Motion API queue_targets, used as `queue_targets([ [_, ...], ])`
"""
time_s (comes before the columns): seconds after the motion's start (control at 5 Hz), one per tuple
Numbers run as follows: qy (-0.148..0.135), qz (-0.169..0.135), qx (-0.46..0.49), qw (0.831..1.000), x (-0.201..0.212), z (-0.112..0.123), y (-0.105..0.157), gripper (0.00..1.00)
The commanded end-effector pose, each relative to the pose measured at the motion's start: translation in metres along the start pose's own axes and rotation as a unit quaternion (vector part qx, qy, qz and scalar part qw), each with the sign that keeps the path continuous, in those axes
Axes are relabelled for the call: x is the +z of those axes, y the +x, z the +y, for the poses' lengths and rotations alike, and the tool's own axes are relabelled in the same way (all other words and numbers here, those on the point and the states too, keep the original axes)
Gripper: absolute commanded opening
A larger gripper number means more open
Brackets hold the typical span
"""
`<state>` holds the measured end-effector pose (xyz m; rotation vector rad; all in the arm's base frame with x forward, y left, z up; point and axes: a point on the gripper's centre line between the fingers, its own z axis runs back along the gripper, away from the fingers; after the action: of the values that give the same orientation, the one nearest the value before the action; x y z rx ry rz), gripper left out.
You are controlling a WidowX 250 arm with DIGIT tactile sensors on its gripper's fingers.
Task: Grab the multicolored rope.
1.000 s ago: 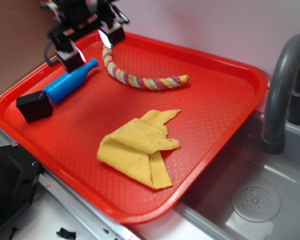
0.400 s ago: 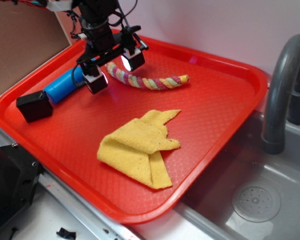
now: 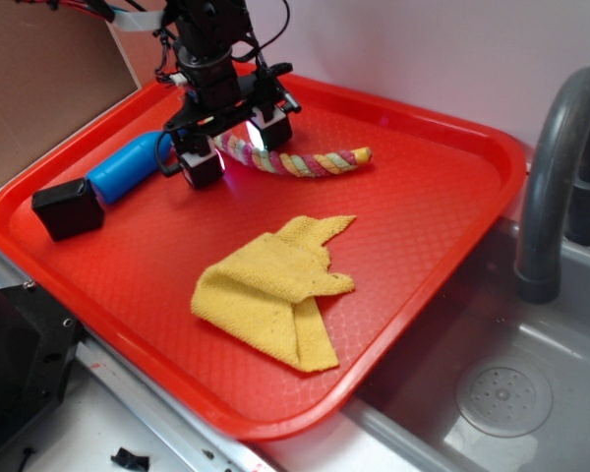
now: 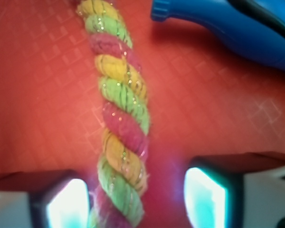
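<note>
The multicolored rope (image 3: 310, 161), twisted in pink, yellow and green, lies curved on the red tray (image 3: 413, 226) near its back. My gripper (image 3: 236, 150) is down over the rope's left end, open, one finger on each side. In the wrist view the rope (image 4: 119, 118) runs up the middle between the two glowing pads (image 4: 205, 197); it lies closer to the left pad, with a gap to the right one. The rope's left end is hidden behind the gripper in the exterior view.
A blue bottle (image 3: 128, 167) lies left of the gripper, close to it, and shows at the wrist view's top right (image 4: 237, 28). A black box (image 3: 69, 208) sits at the tray's left. A yellow folded cloth (image 3: 275, 290) lies mid-tray. Sink and grey faucet (image 3: 556, 177) at right.
The gripper has come down and to the right, from above the bottle's neck to the tray surface, and now straddles the rope's left end. The objects have not moved.
</note>
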<state>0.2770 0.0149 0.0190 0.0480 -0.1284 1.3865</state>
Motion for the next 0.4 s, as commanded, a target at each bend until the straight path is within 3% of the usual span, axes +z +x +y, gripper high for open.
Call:
queue_targets([
  [0.0,-0.019,-0.002,0.002,1.0,0.005,0.001,0.004,0.0],
  [0.2,-0.036,0.003,-0.121,0.992,0.032,-0.006,0.003,0.0],
])
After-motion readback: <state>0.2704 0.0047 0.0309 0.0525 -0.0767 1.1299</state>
